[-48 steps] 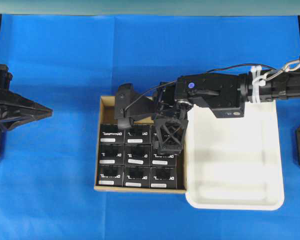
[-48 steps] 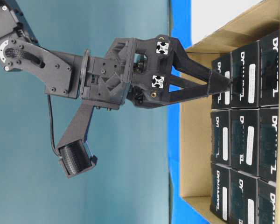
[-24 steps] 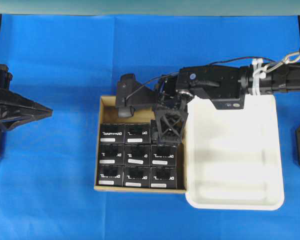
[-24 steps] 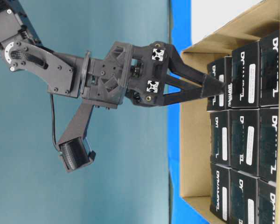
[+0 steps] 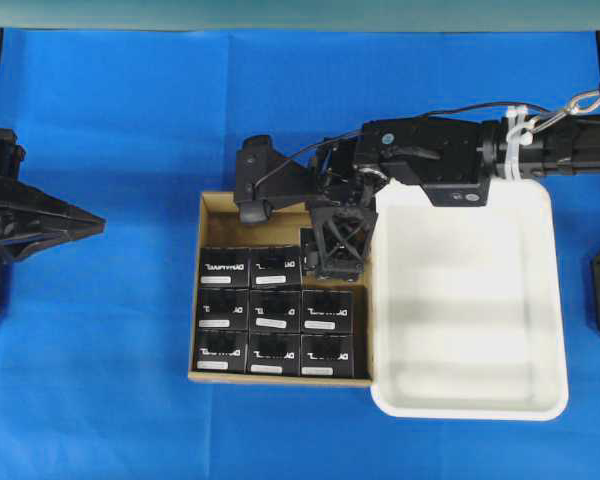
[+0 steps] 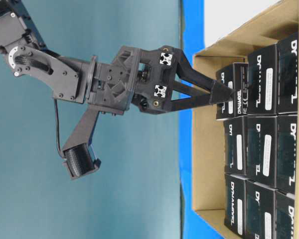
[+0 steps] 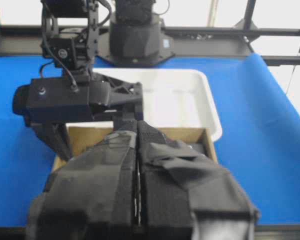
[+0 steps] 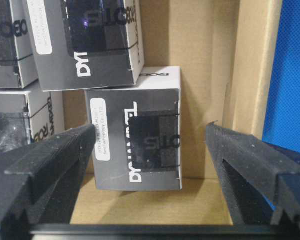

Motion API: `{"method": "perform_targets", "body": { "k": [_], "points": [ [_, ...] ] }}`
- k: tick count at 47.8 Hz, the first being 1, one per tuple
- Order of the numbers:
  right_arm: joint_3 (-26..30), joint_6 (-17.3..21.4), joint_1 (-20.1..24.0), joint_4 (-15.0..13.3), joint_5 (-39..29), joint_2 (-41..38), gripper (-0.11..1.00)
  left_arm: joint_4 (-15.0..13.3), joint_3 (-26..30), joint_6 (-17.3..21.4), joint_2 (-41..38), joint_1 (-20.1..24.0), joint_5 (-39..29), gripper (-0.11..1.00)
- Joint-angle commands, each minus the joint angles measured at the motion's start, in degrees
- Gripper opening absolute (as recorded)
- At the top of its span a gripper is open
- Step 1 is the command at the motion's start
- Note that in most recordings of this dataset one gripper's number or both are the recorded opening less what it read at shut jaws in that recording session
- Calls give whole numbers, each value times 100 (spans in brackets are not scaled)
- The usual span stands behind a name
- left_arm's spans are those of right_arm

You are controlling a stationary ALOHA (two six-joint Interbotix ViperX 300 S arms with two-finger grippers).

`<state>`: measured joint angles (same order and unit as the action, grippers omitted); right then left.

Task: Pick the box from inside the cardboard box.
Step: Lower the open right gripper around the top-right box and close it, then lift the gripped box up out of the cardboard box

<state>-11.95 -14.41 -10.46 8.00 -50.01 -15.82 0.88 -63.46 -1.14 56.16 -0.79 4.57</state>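
Box (image 8: 135, 137) skewed, tilted inside cardboard box (image 8: 250, 60), between wide end effector (image 8: 147, 155) fingers.

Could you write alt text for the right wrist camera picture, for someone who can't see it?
Two black gripper fingers stand wide apart on either side of a small black box with white lettering and a white label. It lies on the brown floor of a cardboard box, more black boxes beside it.

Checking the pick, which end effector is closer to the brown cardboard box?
Right. The right end effector reaches into the cardboard box; the left end effector sits off beside it.
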Motion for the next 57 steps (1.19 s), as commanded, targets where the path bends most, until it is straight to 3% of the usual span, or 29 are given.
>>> {"method": "perform_targets", "body": {
  "k": [1,14,49,57],
  "points": [
    [0,-26,-26,105,-35,-79,98,9,176,0,-35,0,26,-5],
    [0,-237,70,387,-105,-79,98,9,176,-9,-35,0,26,-5],
    [97,-281,18,396,-79,-53,98,9,176,-9,-35,26,26,-5],
    [79,-439,88,396,-62,-79,98,9,176,-9,-35,26,26,-5]
  ]
}}
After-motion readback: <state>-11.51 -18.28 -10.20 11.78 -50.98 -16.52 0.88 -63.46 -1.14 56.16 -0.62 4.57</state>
